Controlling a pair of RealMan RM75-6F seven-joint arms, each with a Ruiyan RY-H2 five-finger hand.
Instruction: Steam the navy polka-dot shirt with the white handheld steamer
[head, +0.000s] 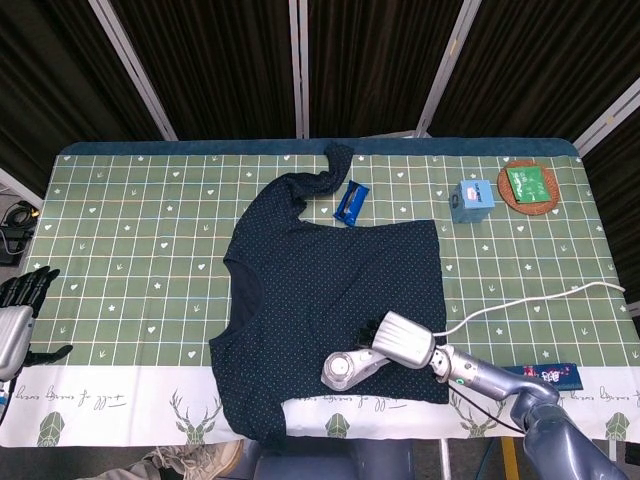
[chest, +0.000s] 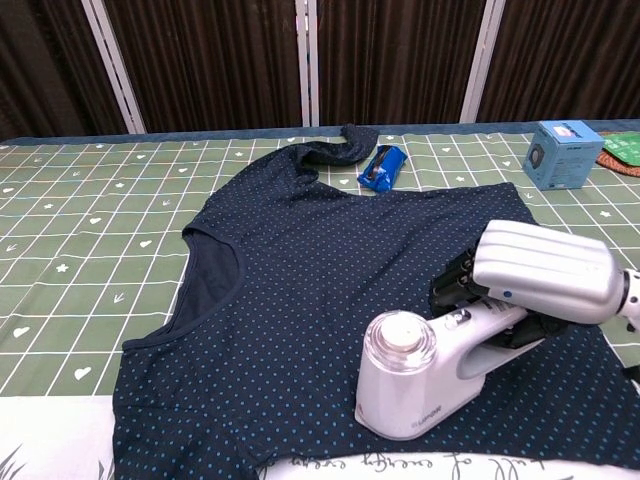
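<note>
Looks like a staged test setup, not a home. Dark pleated curtains (head: 230, 65) on metal poles (head: 127, 55) behind a patterned green tablecloth (head: 130, 250).

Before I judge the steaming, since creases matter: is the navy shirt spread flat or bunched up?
Mostly spread flat: the shirt lies open on the table, body smooth under the steamer; only the far sleeve is bunched and twisted.

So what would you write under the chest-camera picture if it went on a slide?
Robot's right hand holds the white handheld steamer on the lower part of the navy polka-dot shirt, spread on a green checked tablecloth.
</note>
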